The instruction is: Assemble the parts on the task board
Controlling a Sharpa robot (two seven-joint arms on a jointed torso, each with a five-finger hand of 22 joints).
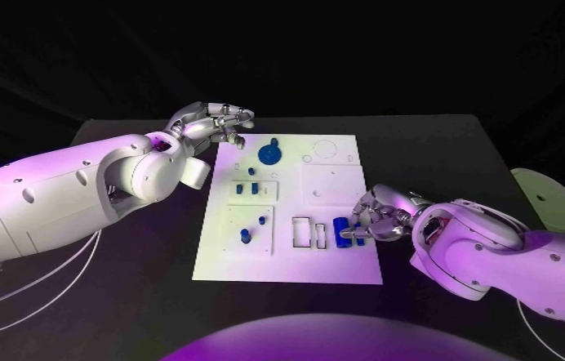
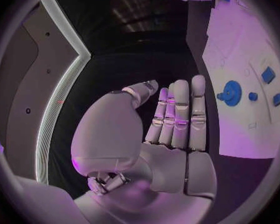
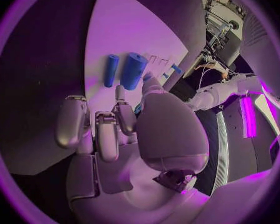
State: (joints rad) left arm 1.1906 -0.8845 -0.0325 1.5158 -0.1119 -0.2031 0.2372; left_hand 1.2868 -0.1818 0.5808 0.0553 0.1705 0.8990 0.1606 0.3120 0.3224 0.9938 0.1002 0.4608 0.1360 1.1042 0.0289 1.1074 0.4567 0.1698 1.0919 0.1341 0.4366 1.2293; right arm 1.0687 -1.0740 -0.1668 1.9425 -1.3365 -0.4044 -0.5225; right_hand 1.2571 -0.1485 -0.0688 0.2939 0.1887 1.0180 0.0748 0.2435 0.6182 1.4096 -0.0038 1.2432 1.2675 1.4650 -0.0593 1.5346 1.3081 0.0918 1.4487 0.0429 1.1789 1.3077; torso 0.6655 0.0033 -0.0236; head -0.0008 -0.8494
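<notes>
Looking down from the head view, the white task board (image 1: pixel 309 206) lies in the middle of the black desk (image 1: pixel 436 144), with small blue parts spread over it. A round blue disc part (image 1: pixel 271 152) sits near the board's upper left, a few little blue pegs (image 1: pixel 247 188) stand just below it, and two more blue pegs are in the lower-left panel.

The left hand (image 1: pixel 218 124) hovers at the board's upper-left corner; in its wrist view the fingers (image 2: pixel 180 112) are straight and side by side, holding nothing.

The right hand (image 1: pixel 379 214) is down at the board's right edge, fingers curled, right beside two blue cylinders (image 1: pixel 344 232) lying next to each other near the rectangular slots (image 1: pixel 309 232). In the right wrist view the cylinders sit just past the fingertips (image 3: pixel 120 94). It might be pinching something small and blue there, but honestly I can't tell.
</notes>
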